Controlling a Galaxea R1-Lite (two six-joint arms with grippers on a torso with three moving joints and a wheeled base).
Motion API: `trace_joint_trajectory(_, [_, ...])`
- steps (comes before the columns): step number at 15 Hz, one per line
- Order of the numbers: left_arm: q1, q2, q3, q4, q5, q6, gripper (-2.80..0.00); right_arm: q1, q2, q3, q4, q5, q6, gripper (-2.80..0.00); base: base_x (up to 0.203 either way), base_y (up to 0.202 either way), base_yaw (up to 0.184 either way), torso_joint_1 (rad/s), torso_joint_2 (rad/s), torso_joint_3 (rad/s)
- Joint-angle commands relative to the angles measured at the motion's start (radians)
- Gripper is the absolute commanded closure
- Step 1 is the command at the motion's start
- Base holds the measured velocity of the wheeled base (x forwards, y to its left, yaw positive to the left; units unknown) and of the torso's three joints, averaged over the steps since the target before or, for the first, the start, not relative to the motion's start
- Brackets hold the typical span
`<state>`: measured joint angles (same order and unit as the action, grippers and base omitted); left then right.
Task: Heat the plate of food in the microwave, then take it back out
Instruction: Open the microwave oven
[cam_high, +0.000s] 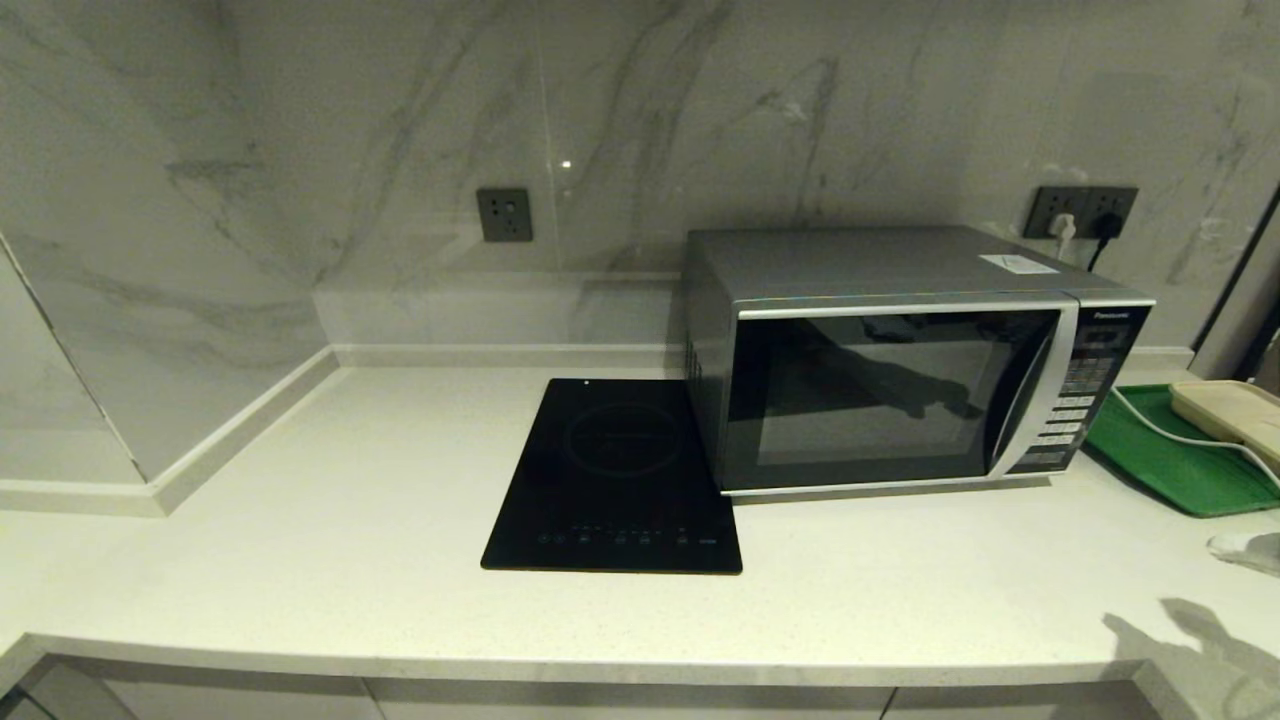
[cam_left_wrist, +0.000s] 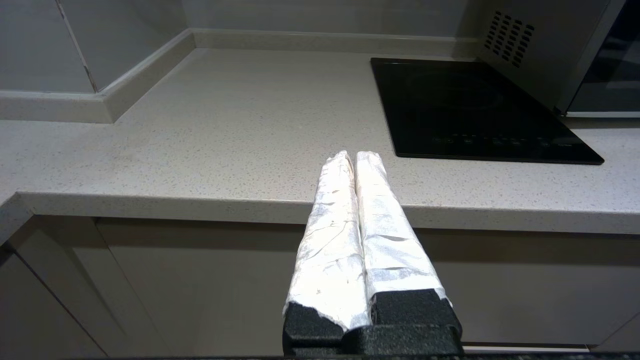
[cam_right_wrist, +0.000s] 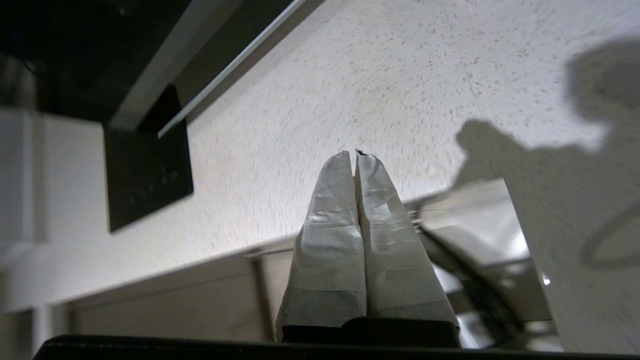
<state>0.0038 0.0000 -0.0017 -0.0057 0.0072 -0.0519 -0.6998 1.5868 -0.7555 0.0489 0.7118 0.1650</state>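
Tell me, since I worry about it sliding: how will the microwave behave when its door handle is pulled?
The microwave looks boxy, broad and low, so tipping seems unlikely. The countertop looks smooth, so it might slide forward somewhat. Its curved handle looks rigid.

The microwave (cam_high: 900, 370) sits on the counter (cam_high: 300, 540) toward the right, its back near the wall (cam_high: 400, 120), door shut. Just beside it on the left, and reaching nearer the front edge, lies the cooktop (cam_high: 615, 480). To the microwave's right lies a tray (cam_high: 1170, 460) with a dish (cam_high: 1235, 410) on it. 2 outlets are on the wall: 1 (cam_high: 504, 214) behind the cooktop, 1 (cam_high: 1085, 210) behind the microwave's right end.
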Motion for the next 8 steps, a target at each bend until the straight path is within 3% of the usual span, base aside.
trace_joint_trajectory(1, [0.001,0.000,0.000,0.000,0.000,0.000,0.00,-0.016,-0.360,-0.069,0.272,-0.014,-0.104,0.00,0.000,0.000,0.000,0.000,0.00,0.000])
trace_joint_trajectory(3, [0.001,0.000,0.000,0.000,0.000,0.000,0.00,-0.023,-0.540,-0.271,0.648,-0.041,-0.184,0.00,0.000,0.000,0.000,0.000,0.00,0.000])
trace_joint_trajectory(8, [0.001,0.000,0.000,0.000,0.000,0.000,0.00,0.009,-0.814,-0.573,1.255,-0.088,-0.298,0.00,0.000,0.000,0.000,0.000,0.00,0.000])
